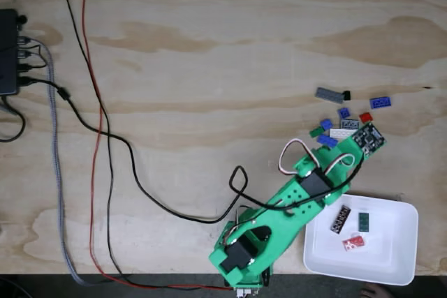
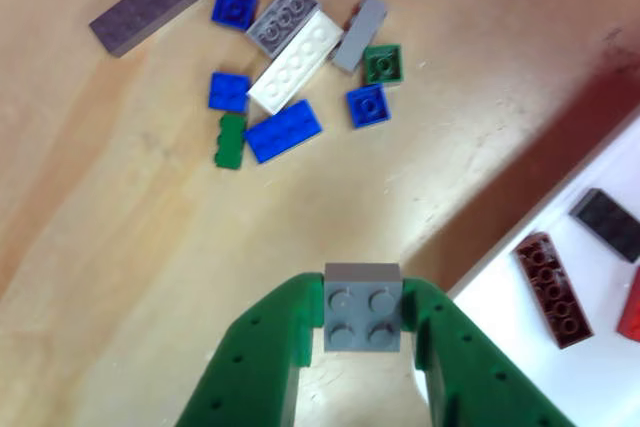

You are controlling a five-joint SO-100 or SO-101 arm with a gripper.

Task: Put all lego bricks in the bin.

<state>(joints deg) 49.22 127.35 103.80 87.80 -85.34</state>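
Lego bricks (image 2: 290, 72) scattered on tabletop (image 1: 209, 68); jaws of gripper (image 2: 362, 332) clamped on grey brick (image 2: 362, 307), beside white bin (image 1: 398, 256) containing three bricks.

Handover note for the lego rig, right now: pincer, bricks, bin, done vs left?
Pincer: shut on a grey 2x2 brick, held above the wood table, next to the bin's corner.
Bin: white tray at lower right of the fixed view, holding a brown brick, a dark green one and a red one.
Left: drop the grey brick in, then clear the loose pile on the table just beyond the pincer; blue, white, grey, green and red pieces, about a dozen.
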